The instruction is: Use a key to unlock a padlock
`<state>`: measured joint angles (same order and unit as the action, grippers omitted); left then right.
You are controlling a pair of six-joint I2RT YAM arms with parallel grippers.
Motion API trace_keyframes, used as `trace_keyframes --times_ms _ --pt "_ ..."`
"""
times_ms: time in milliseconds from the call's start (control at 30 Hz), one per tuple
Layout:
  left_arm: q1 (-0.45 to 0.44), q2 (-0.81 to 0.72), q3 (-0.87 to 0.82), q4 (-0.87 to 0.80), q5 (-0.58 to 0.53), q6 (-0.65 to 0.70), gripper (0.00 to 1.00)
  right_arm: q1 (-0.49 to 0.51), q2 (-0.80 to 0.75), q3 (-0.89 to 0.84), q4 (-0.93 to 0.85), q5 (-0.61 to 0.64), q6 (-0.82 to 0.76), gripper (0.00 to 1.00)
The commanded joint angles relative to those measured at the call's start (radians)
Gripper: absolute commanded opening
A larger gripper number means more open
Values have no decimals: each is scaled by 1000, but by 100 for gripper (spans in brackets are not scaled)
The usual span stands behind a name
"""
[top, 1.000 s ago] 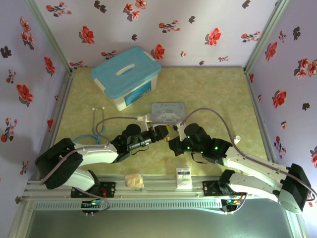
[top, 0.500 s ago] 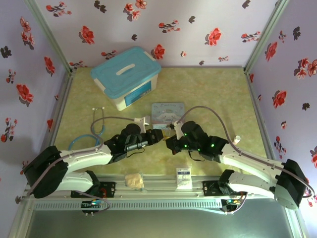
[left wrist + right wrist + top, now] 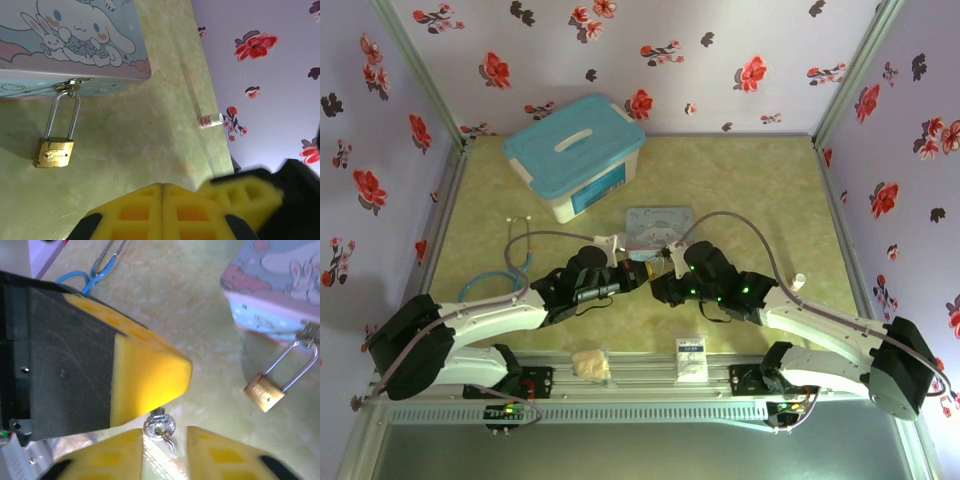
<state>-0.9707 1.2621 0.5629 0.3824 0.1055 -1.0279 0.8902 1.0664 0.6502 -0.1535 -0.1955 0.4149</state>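
On the near rail in the top view lie a pale crumpled lump and a small white card. Just beyond them the two arms meet tip to tip over the green surface. The left gripper has its yellow fingers pressed together, and in the right wrist view the key shows its round silvery head at their tip. The right gripper has its fingers apart, one on each side of that head, not touching it. A little farther on, the padlock lies flat on the surface, its shackle hooked through the clasp of the cartoon tin. A stethoscope lies to the left, and a blue-lidded box stands near the back wall.
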Motion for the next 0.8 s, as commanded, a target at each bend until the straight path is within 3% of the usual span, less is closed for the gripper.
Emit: trace_keyframes --times_ms 0,67,100,267,567,767 --pt "4 -65 30 -62 -54 50 0 -60 -31 25 42 -57 9 55" --pt "24 -101 20 -37 -71 51 0 -137 -67 -40 207 -177 121 85" --pt "33 -115 9 -1 -73 48 0 -168 -73 -63 301 -239 182 94" --pt "71 -160 -32 191 -76 31 0 -200 -26 -88 612 -364 365 93" --pt "87 -195 -64 340 -143 16 0 -188 76 -155 1014 -378 556 87" --pt "86 -198 -62 420 -150 35 0 -188 126 -182 1111 -391 585 79"
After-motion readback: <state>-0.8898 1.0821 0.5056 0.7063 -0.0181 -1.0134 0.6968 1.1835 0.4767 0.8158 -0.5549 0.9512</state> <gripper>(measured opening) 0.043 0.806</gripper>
